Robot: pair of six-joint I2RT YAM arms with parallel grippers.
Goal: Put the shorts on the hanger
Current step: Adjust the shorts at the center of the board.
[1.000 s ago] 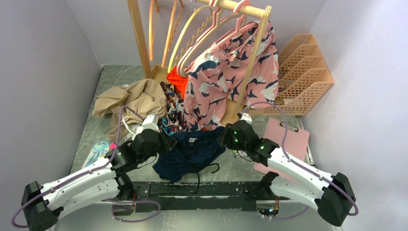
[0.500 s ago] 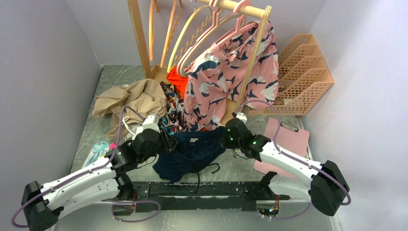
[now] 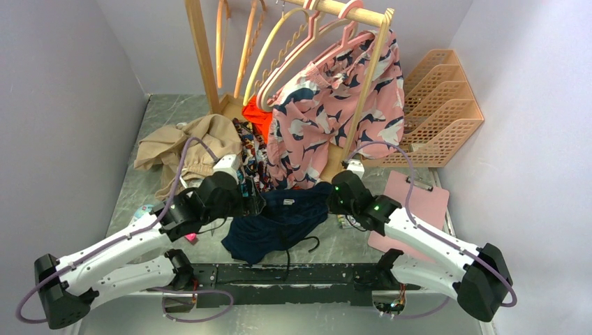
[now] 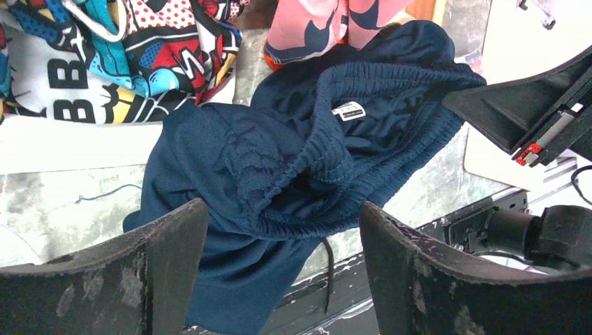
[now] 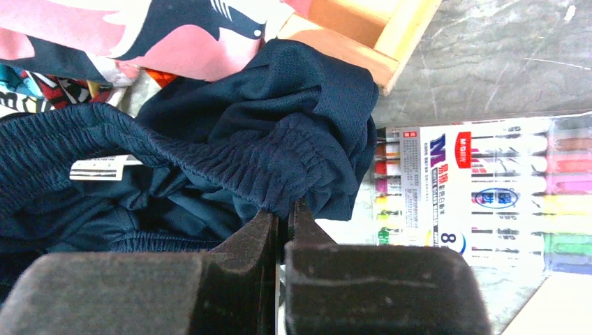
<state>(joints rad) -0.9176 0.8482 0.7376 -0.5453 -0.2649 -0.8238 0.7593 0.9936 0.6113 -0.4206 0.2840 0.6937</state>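
— What sits nearest, at the front edge?
— A black mounting bar (image 3: 293, 273) carrying both arms. It lies on the table (image 3: 160, 118), which is grey, stone-look and veined with white.

— And the hands?
— The left hand (image 4: 283, 209) stands wide, with its fingers well apart and closed on nothing. The shorts (image 4: 293, 139) lie crumpled on the table just under and beyond it. Their waistband is turned up, showing a white label (image 4: 348, 110).

— The right hand?
— The right hand (image 5: 285, 213) is pressed together on a bunched fold of the elastic waistband, at the end of the shorts nearest that hand. Just to its right a box of coloured markers (image 5: 482, 181) lies flat on the table. Farther right is a pink clipboard (image 3: 419, 199).

— Beyond the hands?
— Past the left hand is a comic-print cloth (image 4: 105, 56), and left of that a tan garment (image 3: 188, 143) lies in a heap. Past the right hand, pink printed shorts (image 3: 328, 105) hang from a wooden rack (image 3: 199, 56). The rack's base rests on the table, with one corner just beyond the navy fabric.

— The hanger?
— The hanger (image 3: 248, 52), pale and wood-coloured, hangs from the rack's rail, well beyond both hands and apart from the shorts.

— The room?
— A peach file sorter (image 3: 436, 105) stands at the far right. Plain pale lilac walls (image 3: 63, 105) close in the left, right and back.
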